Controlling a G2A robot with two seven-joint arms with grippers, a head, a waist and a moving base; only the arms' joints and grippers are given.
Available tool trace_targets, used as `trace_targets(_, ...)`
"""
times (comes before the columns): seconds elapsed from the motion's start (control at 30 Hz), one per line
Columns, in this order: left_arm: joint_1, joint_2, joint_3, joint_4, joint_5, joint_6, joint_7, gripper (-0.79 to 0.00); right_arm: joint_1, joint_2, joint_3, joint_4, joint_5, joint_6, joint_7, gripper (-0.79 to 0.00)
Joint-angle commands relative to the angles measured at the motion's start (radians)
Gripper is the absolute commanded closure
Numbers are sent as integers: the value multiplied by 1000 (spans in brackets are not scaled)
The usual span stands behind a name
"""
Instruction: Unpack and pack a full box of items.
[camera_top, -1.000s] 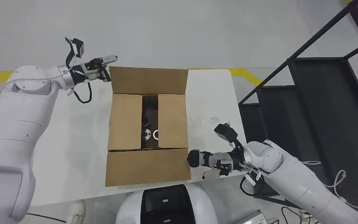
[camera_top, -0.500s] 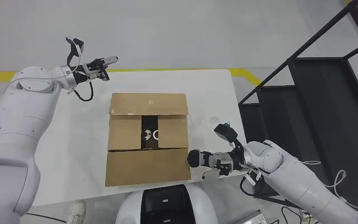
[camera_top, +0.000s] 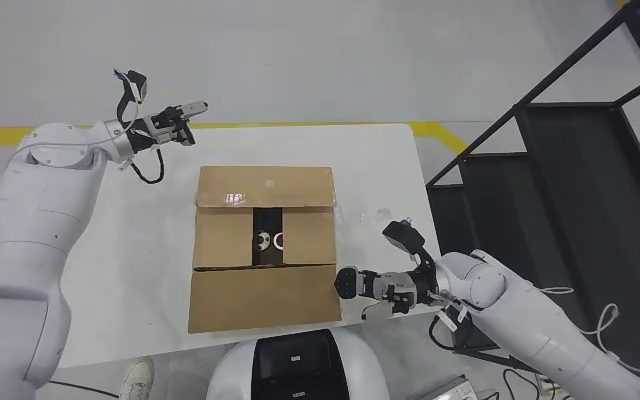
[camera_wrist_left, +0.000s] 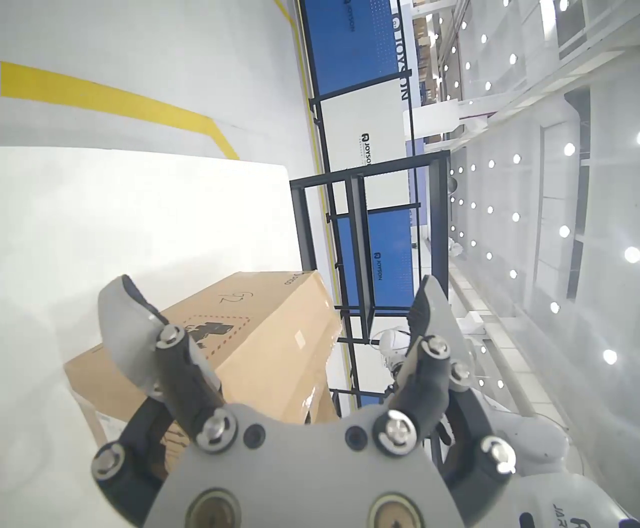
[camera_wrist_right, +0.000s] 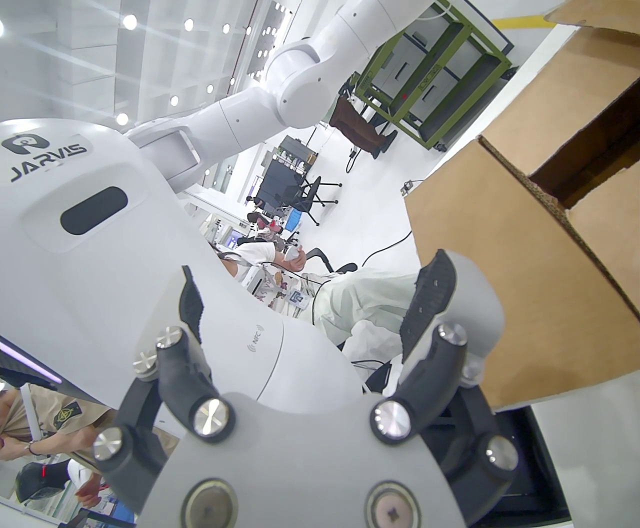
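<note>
A brown cardboard box (camera_top: 265, 215) stands in the middle of the white table (camera_top: 140, 250). Its far flap (camera_top: 265, 185) lies folded over the top, both side flaps are folded in, and the near flap (camera_top: 262, 298) hangs open toward me. A dark gap (camera_top: 268, 238) between the flaps shows small white round items inside. My left gripper (camera_top: 197, 106) (camera_wrist_left: 277, 290) hovers open and empty beyond the box's (camera_wrist_left: 250, 330) far left corner. My right gripper (camera_top: 344, 283) (camera_wrist_right: 315, 272) is open and empty, right beside the near right corner of the box (camera_wrist_right: 525, 280).
A black metal stair frame (camera_top: 560, 170) stands off the table's right side. A yellow floor line (camera_top: 440, 130) runs behind the table. Bare table surface lies left of the box and along its right side (camera_top: 385, 190).
The far flap, spread open outward a second ago, has folded down over the box top. My left gripper has stayed about where it was. The right arm has stayed still.
</note>
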Motion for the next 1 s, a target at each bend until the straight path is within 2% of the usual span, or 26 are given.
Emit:
trace_targets(0.0, 0, 0, 0, 0, 0, 0, 0, -785, 0, 0, 0, 0, 0, 0, 0, -785)
trace_targets(0.23, 8, 0, -1, -15, -3, -4, -1, -785, 0, 0, 0, 0, 0, 0, 0, -785)
trace_targets(0.3, 38, 7, -17, -67, -48, -16, -85, -785, 0, 0, 0, 0, 0, 0, 0, -785)
trace_targets(0.43, 97, 41, -75, -127, -113, -69, -260, -785, 0, 0, 0, 0, 0, 0, 0, -785)
trace_targets(0.53, 160, 71, -114, -230, -127, -36, -301, -785, 0, 0, 0, 0, 0, 0, 0, -785)
trace_targets(0.67, 284, 126, -194, -436, -194, 40, -377, -785, 0, 0, 0, 0, 0, 0, 0, -785)
trace_targets(0.8, 391, 168, -260, -606, -251, 103, -440, -785, 0, 0, 0, 0, 0, 0, 0, -785)
trace_targets(0.9, 452, 191, -294, -693, -280, 135, -473, -785, 0, 0, 0, 0, 0, 0, 0, -785)
trace_targets(0.97, 475, 202, -300, -717, -285, 142, -479, -785, 0, 0, 0, 0, 0, 0, 0, -785)
